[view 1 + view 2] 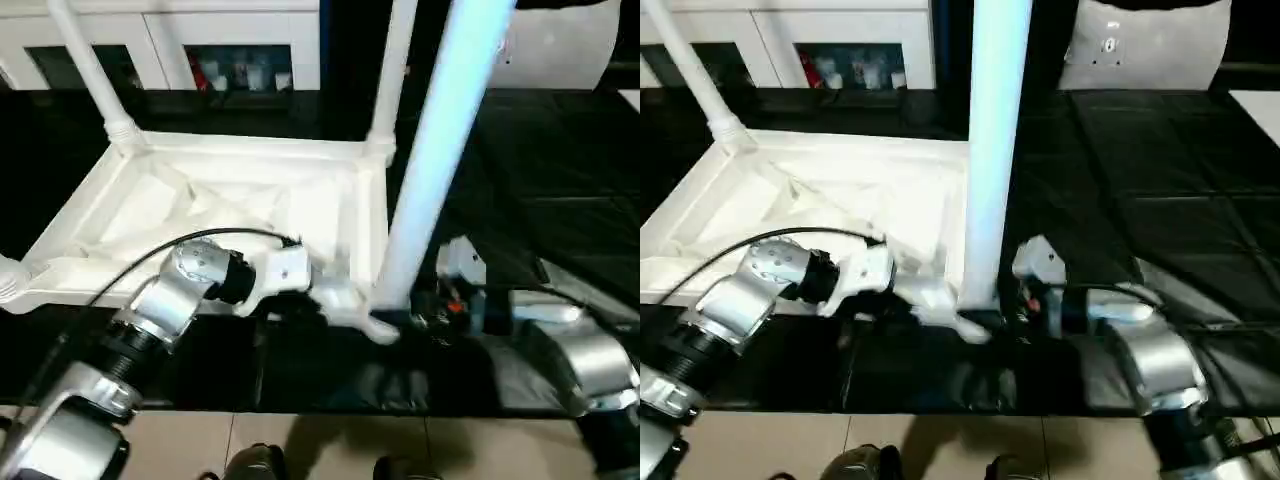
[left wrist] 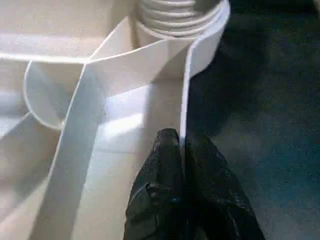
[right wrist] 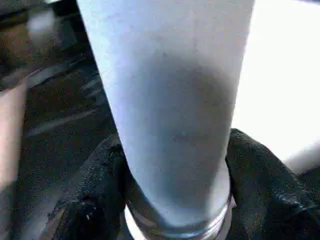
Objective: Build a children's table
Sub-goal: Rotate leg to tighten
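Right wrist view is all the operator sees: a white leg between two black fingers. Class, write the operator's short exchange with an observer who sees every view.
Operator: Where does this leg stand?
Observer: The leg rises from the near right corner of the upturned table top.
Operator: What is the left gripper doing?
Observer: The left gripper is shut on the top's rim.
Operator: Any other legs up?
Observer: The far left leg and far right leg stand in their corners.
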Motion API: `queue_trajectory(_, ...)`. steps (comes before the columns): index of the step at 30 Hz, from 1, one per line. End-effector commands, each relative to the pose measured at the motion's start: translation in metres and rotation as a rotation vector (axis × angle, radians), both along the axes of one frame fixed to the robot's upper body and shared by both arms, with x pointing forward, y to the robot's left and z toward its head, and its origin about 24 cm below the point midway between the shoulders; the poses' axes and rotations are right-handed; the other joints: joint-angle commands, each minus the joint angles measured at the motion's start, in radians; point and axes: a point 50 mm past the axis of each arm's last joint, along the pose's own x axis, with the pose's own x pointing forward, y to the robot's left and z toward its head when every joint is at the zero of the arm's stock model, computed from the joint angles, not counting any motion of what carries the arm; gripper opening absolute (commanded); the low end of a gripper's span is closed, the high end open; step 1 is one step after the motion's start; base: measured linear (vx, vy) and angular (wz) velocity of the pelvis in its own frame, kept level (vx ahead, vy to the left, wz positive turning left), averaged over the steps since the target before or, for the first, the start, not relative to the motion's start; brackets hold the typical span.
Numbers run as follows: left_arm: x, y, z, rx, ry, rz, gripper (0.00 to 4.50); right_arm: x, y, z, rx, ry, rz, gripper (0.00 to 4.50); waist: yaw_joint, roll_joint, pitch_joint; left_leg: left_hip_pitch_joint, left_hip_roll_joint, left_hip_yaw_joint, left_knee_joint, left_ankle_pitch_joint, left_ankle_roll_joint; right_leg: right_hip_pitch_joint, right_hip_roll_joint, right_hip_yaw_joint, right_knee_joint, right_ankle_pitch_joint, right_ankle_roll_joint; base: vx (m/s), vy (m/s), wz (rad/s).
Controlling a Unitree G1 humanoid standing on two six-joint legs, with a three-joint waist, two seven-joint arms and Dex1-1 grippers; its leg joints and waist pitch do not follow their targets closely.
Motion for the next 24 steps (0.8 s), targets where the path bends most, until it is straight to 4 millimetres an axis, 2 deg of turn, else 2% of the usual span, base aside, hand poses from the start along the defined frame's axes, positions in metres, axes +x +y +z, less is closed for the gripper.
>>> queue_trajectory(1, 0.004, -0.034, 0.022, -0.149, -0.085, 0.072, 0.0, -0.008, 0.032, -0.021, 0.061, 0.123, -0.019, 2.59, -0.001, -0.01, -0.066, 0.027, 0.048, -0.03, -0.082, -0.313, -0.005, 0.034, -0.081, 0.036, -0.09, -0.408, -0.199, 0.0, 0.0, 0.0)
queue_trajectory(2, 0.007, -0.042, 0.023, -0.165, -0.096, 0.121, 0.0, -0.004, 0.04, -0.022, 0.083, 0.118, -0.081, 2.59, -0.014, -0.009, -0.063, 0.028, 0.047, -0.032, -0.086, -0.339, -0.017, 0.029, -0.077, 0.035, -0.094, -0.423, -0.181, 0.0, 0.0, 0.0)
queue_trajectory(3, 0.01, -0.052, 0.024, -0.183, -0.107, 0.179, 0.0, 0.005, 0.048, -0.021, 0.109, 0.12, -0.194, 2.58, -0.018, -0.007, -0.063, 0.03, 0.047, -0.032, -0.086, -0.346, -0.019, 0.026, -0.078, 0.036, -0.095, -0.423, -0.181, 0.0, 0.0, 0.0)
queue_trajectory(4, 0.011, -0.057, 0.025, -0.193, -0.11, 0.206, 0.0, 0.011, 0.052, -0.02, 0.123, 0.128, -0.265, 2.58, -0.027, -0.01, -0.063, 0.024, 0.043, -0.035, -0.086, -0.348, -0.02, 0.029, -0.079, 0.033, -0.096, -0.425, -0.176, 0.0, 0.0, 0.0)
queue_trajectory(5, 0.011, -0.058, 0.026, -0.195, -0.11, 0.211, 0.0, 0.012, 0.053, -0.02, 0.125, 0.13, -0.278, 2.55, -0.029, -0.012, -0.062, 0.023, 0.04, -0.034, -0.087, -0.347, -0.02, 0.03, -0.077, 0.032, -0.099, -0.43, -0.168, 0.0, 0.0, 0.0)
queue_trajectory(6, 0.014, -0.062, 0.027, -0.204, -0.115, 0.245, 0.0, 0.017, 0.056, -0.018, 0.132, 0.124, -0.32, 2.49, -0.031, -0.013, -0.062, 0.027, 0.039, -0.033, -0.086, -0.351, -0.015, 0.025, -0.078, 0.032, -0.103, -0.439, -0.157, 0.0, 0.0, 0.0)
queue_trajectory(7, 0.016, -0.067, 0.03, -0.215, -0.125, 0.29, 0.0, 0.023, 0.06, -0.015, 0.138, 0.116, -0.377, 2.49, -0.035, -0.011, -0.062, 0.029, 0.039, -0.031, -0.083, -0.351, -0.008, 0.023, -0.08, 0.033, -0.106, -0.435, -0.157, 0.0, 0.0, 0.0)
queue_trajectory(10, 0.021, -0.078, 0.041, -0.261, -0.164, 0.398, 0.0, 0.034, 0.069, -0.011, 0.147, 0.112, -0.493, 2.49, -0.041, -0.007, -0.065, 0.025, 0.04, -0.029, -0.083, -0.319, 0.003, 0.023, -0.077, 0.035, -0.101, -0.368, -0.169, 0.0, 0.0, 0.0)
queue_trajectory(11, 0.021, -0.079, 0.043, -0.269, -0.169, 0.401, 0.0, 0.035, 0.069, -0.011, 0.146, 0.107, -0.496, 2.49, -0.041, -0.01, -0.07, 0.021, 0.038, -0.029, -0.082, -0.292, 0.012, 0.028, -0.076, 0.034, -0.1, -0.322, -0.175, 0.0, 0.0, 0.0)
queue_trajectory(12, 0.021, -0.079, 0.043, -0.267, -0.172, 0.401, 0.0, 0.035, 0.068, -0.011, 0.154, 0.105, -0.501, 2.49, -0.038, -0.01, -0.072, 0.021, 0.039, -0.027, -0.081, -0.275, 0.019, 0.029, -0.075, 0.035, -0.099, -0.295, -0.178, 0.0, 0.0, 0.0)
queue_trajectory(13, 0.021, -0.079, 0.043, -0.261, -0.18, 0.401, 0.0, 0.036, 0.067, -0.011, 0.171, 0.1, -0.513, 3.04, -0.037, -0.008, -0.077, 0.015, 0.038, -0.024, -0.077, -0.23, 0.043, 0.033, -0.075, 0.035, -0.093, -0.214, -0.193, 0.0, 0.0, 0.0)
queue_trajectory(14, 0.02, -0.077, 0.041, -0.242, -0.191, 0.389, 0.0, 0.036, 0.066, -0.012, 0.175, 0.105, -0.524, 3.04, -0.035, 0.001, -0.077, 0.015, 0.04, -0.025, -0.076, -0.218, 0.05, 0.033, -0.075, 0.035, -0.089, -0.192, -0.2, 0.0, 0.0, 0.0)
queue_trajectory(17, 0.019, -0.069, 0.034, -0.189, -0.197, 0.375, 0.0, 0.035, 0.059, -0.015, 0.16, 0.109, -0.549, 3.36, -0.036, 0.002, -0.082, 0.011, 0.039, -0.024, -0.073, -0.171, 0.078, 0.04, -0.074, 0.031, -0.081, -0.094, -0.229, 0.0, 0.0, 0.0)
queue_trajectory(18, 0.019, -0.068, 0.034, -0.185, -0.195, 0.376, 0.0, 0.035, 0.058, -0.016, 0.16, 0.11, -0.553, 3.47, -0.035, 0.005, -0.082, 0.013, 0.04, -0.023, -0.072, -0.167, 0.081, 0.039, -0.073, 0.03, -0.08, -0.083, -0.233, 0.0, 0.0, 0.0)
queue_trajectory(19, 0.019, -0.067, 0.033, -0.181, -0.192, 0.377, 0.0, 0.035, 0.057, -0.016, 0.16, 0.111, -0.558, 3.55, -0.036, 0.003, -0.081, 0.013, 0.041, -0.022, -0.073, -0.167, 0.085, 0.04, -0.074, 0.03, -0.08, -0.074, -0.242, 0.0, 0.0, 0.0)
queue_trajectory(20, 0.018, -0.064, 0.031, -0.167, -0.185, 0.376, 0.0, 0.034, 0.053, -0.017, 0.159, 0.111, -0.57, 3.62, -0.036, 0.009, -0.081, 0.014, 0.042, -0.023, -0.074, -0.178, 0.081, 0.041, -0.074, 0.028, -0.081, -0.083, -0.245, 0.0, 0.0, 0.0)
queue_trajectory(21, 0.018, -0.064, 0.03, -0.166, -0.185, 0.376, 0.0, 0.034, 0.053, -0.017, 0.159, 0.111, -0.571, 3.7, -0.036, 0.008, -0.08, 0.014, 0.042, -0.023, -0.075, -0.188, 0.078, 0.041, -0.074, 0.028, -0.081, -0.091, -0.245, 0.0, 0.0, 0.0)
queue_trajectory(22, 0.017, -0.06, 0.028, -0.152, -0.176, 0.364, 0.0, 0.033, 0.048, -0.018, 0.159, 0.106, -0.585, 3.82, -0.036, 0.016, -0.077, 0.015, 0.043, -0.024, -0.077, -0.215, 0.068, 0.04, -0.073, 0.028, -0.083, -0.12, -0.242, 0.0, 0.0, 0.0)
queue_trajectory(23, 0.016, -0.058, 0.027, -0.146, -0.173, 0.358, 0.0, 0.033, 0.046, -0.019, 0.16, 0.106, -0.587, 3.93, -0.038, 0.013, -0.076, 0.016, 0.043, -0.023, -0.079, -0.231, 0.064, 0.039, -0.073, 0.028, -0.086, -0.137, -0.24, 0.0, 0.0, 0.0)
queue_trajectory(24, 0.015, -0.055, 0.025, -0.136, -0.168, 0.348, 0.0, 0.032, 0.043, -0.018, 0.165, 0.1, -0.579, 4.01, -0.038, 0.015, -0.075, 0.016, 0.043, -0.025, -0.081, -0.257, 0.046, 0.04, -0.074, 0.029, -0.087, -0.167, -0.235, 0.0, 0.0, 0.0)
